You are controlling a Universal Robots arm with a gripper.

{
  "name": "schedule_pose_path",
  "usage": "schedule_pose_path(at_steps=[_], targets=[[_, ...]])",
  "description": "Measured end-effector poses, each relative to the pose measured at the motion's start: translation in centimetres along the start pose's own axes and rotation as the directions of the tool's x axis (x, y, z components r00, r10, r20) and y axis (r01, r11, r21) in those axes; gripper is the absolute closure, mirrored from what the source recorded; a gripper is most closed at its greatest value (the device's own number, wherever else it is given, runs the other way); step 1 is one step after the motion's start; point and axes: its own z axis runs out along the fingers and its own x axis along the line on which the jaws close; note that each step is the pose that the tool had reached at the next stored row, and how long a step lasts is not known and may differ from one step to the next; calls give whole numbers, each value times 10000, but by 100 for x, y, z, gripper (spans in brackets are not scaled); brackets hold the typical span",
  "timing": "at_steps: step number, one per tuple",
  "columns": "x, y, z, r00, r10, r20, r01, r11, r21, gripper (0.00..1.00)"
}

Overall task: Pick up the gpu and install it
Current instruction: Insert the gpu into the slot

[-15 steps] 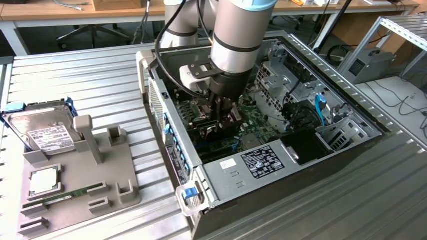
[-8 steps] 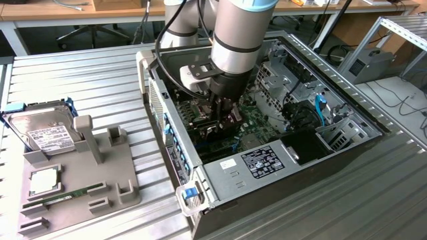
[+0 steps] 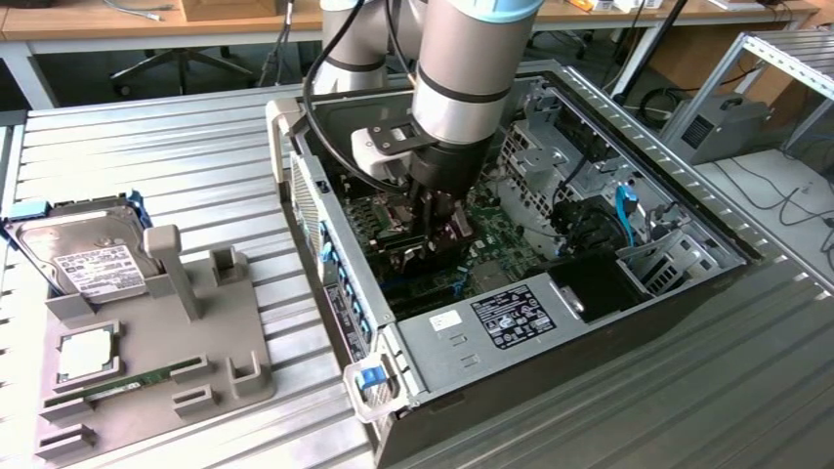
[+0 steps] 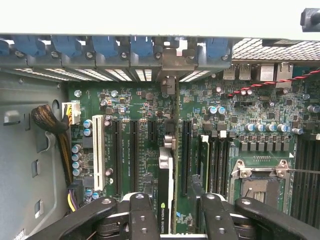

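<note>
Gpu (image 4: 165, 200) standing edge-on between fingers (image 4: 142, 217) inside open computer case (image 3: 678, 293).
Fingers are sitting apart, flanking its black edge above the green motherboard (image 4: 135, 107).

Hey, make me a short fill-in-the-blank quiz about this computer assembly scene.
The pincer stands ____ around the gpu, which is on edge on the motherboard.
The hard drive lies ____ the computer case, on the tray.
The RAM stick on that tray is ____.
Missing: open; outside; green.
</note>
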Motion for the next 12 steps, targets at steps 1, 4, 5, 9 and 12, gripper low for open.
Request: schedule_pose_path(at_steps=[1, 4, 5, 9, 12], targets=[[1, 0, 10, 10000, 0, 4, 0, 10000, 2, 60], [2, 2, 56, 10000, 0, 0, 0, 10000, 0, 60], [2, 3, 73, 10000, 0, 0, 0, 10000, 0, 60], [4, 5, 125, 10000, 0, 0, 0, 10000, 0, 60], [4, 6, 131, 10000, 0, -2, 0, 10000, -1, 60]])
